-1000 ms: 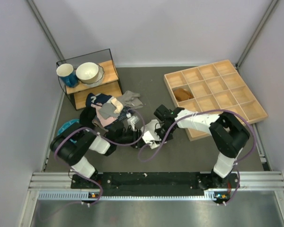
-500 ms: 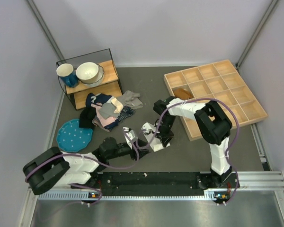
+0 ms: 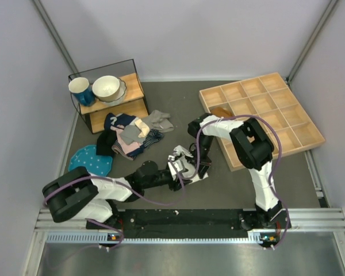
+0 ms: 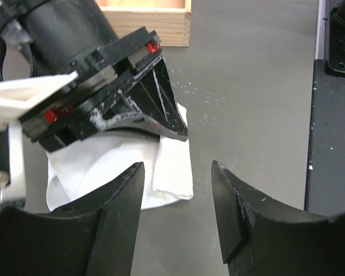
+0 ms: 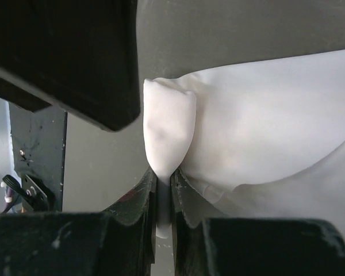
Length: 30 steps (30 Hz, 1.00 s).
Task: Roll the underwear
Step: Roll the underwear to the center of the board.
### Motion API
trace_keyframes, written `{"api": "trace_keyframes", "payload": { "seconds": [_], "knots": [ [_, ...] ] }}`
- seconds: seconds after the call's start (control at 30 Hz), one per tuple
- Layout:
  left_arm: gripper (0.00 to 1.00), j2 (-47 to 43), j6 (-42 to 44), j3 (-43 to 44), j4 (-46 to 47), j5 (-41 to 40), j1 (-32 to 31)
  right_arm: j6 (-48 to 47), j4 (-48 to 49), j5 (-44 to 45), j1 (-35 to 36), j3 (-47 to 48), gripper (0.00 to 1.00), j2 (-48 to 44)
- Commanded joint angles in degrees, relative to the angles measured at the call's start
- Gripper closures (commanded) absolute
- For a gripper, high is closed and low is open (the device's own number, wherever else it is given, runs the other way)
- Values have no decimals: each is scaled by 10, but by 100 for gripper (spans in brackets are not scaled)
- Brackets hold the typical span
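Observation:
The white underwear [image 3: 183, 163] lies bunched on the grey table at centre. It also shows in the left wrist view [image 4: 118, 169] and the right wrist view [image 5: 264, 126]. My right gripper [image 3: 193, 168] points down onto it and is shut on a raised fold of the cloth [image 5: 164, 178]. The right gripper's black fingers [image 4: 155, 109] press on the cloth's top in the left wrist view. My left gripper [image 4: 178, 213] is open, low over the table just in front of the cloth's near edge, holding nothing. In the top view the left gripper [image 3: 173, 174] sits just left of the underwear.
A pile of mixed clothes [image 3: 129, 135] lies left of centre beside a blue plate [image 3: 91, 160]. A small shelf [image 3: 112, 106] carries a blue cup [image 3: 80, 89] and a bowl [image 3: 107, 87]. A wooden compartment tray [image 3: 261, 115] stands at right with a brown item [image 3: 221, 112].
My left arm rose a little and moved slightly right beside the underwear. My right arm folded in closer over the cloth, still holding it.

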Motion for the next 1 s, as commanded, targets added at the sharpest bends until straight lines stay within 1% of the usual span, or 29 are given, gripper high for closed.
{"api": "trace_keyframes", "payload": {
  "seconds": [0.0, 0.07, 0.1, 0.17, 0.2, 0.23, 0.27, 0.3, 0.33, 0.37, 0.4, 0.43, 0.47, 0.53, 0.6, 0.63, 0.7, 0.8, 0.87, 0.9, 0.93, 0.97],
  "knots": [
    [44, 30, 71, 53, -63, -3, -19, 20, -25, -36, -5, 32, 91, 11],
    [44, 46, 68, 58, -67, -9, -22, 22, -26, -37, -8, 36, 90, 13],
    [44, 48, 61, 54, -61, -28, -22, 21, -26, -38, -9, 36, 90, 13],
    [44, 47, 31, 40, -20, -59, -21, 21, -27, -39, -10, 33, 90, 11],
    [43, 41, 9, 14, 2, -96, -21, 20, -27, -38, -11, 32, 90, 11],
    [37, 23, -5, -2, 49, -132, -17, 19, -27, -37, -10, 31, 90, 11],
    [33, 11, -21, -34, 69, -148, -8, 20, -26, -37, -10, 29, 90, 11],
    [26, -2, -52, -48, 85, -165, -2, 18, -26, -36, -11, 29, 90, 12],
    [16, -32, -71, -60, 99, -198, 16, 19, -27, -35, -10, 29, 90, 12],
    [11, -49, -103, -71, 109, -197, 28, 18, -26, -34, -11, 29, 90, 13],
    [7, -67, -119, -88, 106, -193, 42, 19, -26, -34, -10, 29, 90, 14],
    [3, -102, -155, -92, 97, -189, 71, 19, -26, -33, -10, 30, 90, 15],
    [1, -118, -172, -94, 66, -185, 86, 21, -26, -33, -11, 32, 90, 15],
    [1, -161, -207, -93, 38, -176, 120, 23, -26, -32, -11, 33, 90, 17],
    [1, -185, -231, -90, -18, -207, 128, 25, -26, -31, -11, 35, 90, 18],
    [1, -206, -236, -90, -31, -214, 132, 25, -26, -31, -11, 36, 90, 19],
    [1, -223, -228, -93, -45, -206, 136, 27, -26, -30, -12, 38, 89, 22],
    [2, -276, -216, -117, -41, -200, 137, 32, -26, -30, -11, 42, 89, 25],
    [4, -351, -188, -153, -39, -196, 137, 36, -26, -30, -11, 44, 89, 28],
    [8, -384, -172, -162, -43, -148, 135, 37, -26, -31, -11, 45, 89, 29],
    [11, -452, -139, -169, -69, -128, 135, 39, -26, -31, -12, 47, 89, 32],
    [13, -485, -121, -169, -91, -107, 132, 46, -26, -31, -12, 51, 89, 36]
  ]
}}
